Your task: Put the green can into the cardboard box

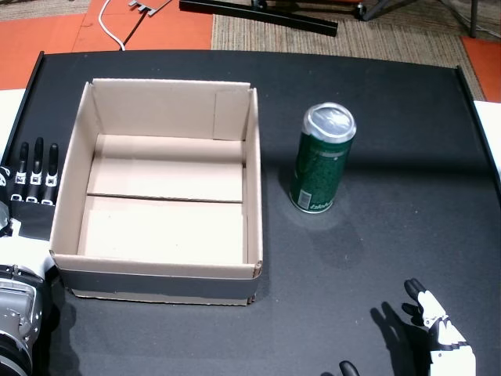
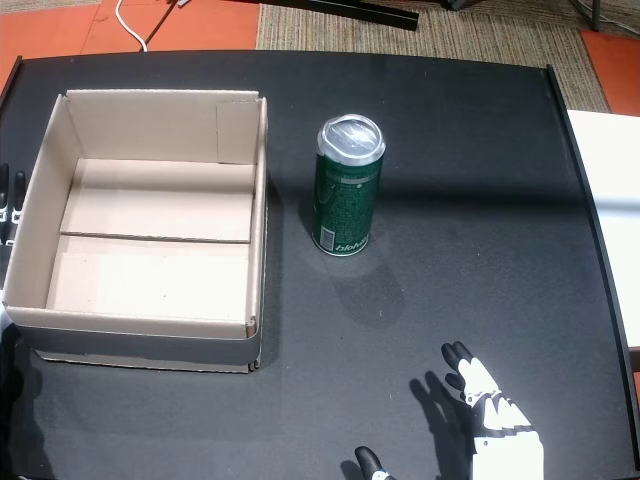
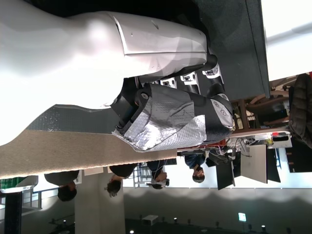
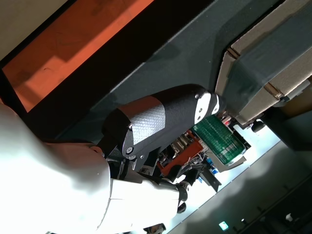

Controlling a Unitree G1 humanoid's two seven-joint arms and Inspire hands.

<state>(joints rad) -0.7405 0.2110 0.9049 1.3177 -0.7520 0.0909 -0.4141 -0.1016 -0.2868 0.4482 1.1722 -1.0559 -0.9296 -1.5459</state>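
Note:
The green can (image 1: 320, 160) (image 2: 347, 190) stands upright on the black table (image 1: 391, 117), just right of the open cardboard box (image 1: 160, 188) (image 2: 150, 225), which holds nothing. My right hand (image 1: 442, 333) (image 2: 490, 415) sits low at the near right, well short of the can, fingers spread and holding nothing. My left hand (image 1: 33, 178) lies flat beside the box's left wall, fingers straight. In the right wrist view the can (image 4: 222, 141) shows past the thumb (image 4: 161, 122), with a box corner (image 4: 263, 53) beyond. The left wrist view shows my left hand (image 3: 185, 107) over the table edge.
Orange floor and a striped rug (image 1: 329, 35) lie beyond the table's far edge. White surfaces flank the table on both sides (image 2: 605, 170). Several people (image 3: 146, 175) appear in the room background of the left wrist view.

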